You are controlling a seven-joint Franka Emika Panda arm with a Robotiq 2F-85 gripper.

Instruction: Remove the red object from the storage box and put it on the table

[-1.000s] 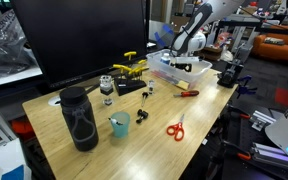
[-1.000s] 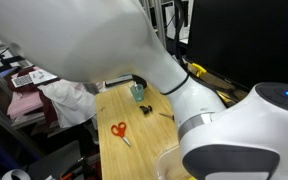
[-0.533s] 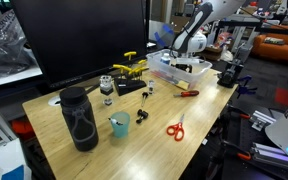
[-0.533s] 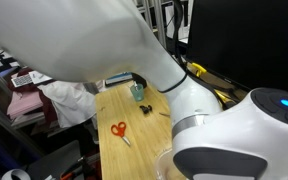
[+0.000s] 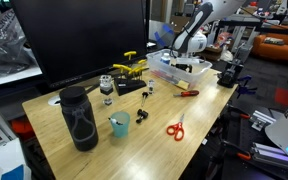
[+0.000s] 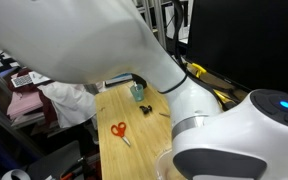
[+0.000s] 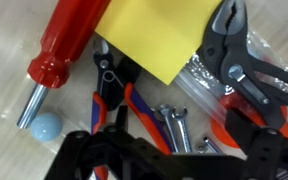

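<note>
The storage box (image 5: 170, 70) stands at the table's (image 5: 134, 140) far end. My gripper (image 5: 191, 58) hangs over it, and in the wrist view (image 7: 174, 165) its dark fingers are spread open and empty just above the contents. The red object, pliers with black jaws and dark-red handles (image 7: 274, 82), lies at the right of the box floor. Beside it are a yellow sheet (image 7: 164, 35), a bright red screwdriver handle (image 7: 69, 45), red-and-blue pliers (image 7: 112, 95) and small wrenches (image 7: 174, 125) right under the fingers.
On the table are red-handled scissors (image 5: 175, 129) (image 6: 118, 130), a slim red-orange tool (image 5: 187, 93), a teal cup (image 5: 119, 124) (image 6: 138, 92), a black bottle (image 5: 79, 118) and a yellow tool (image 5: 132, 67). A big monitor (image 5: 79, 40) stands behind. A blue ball (image 7: 44, 127) lies in the box.
</note>
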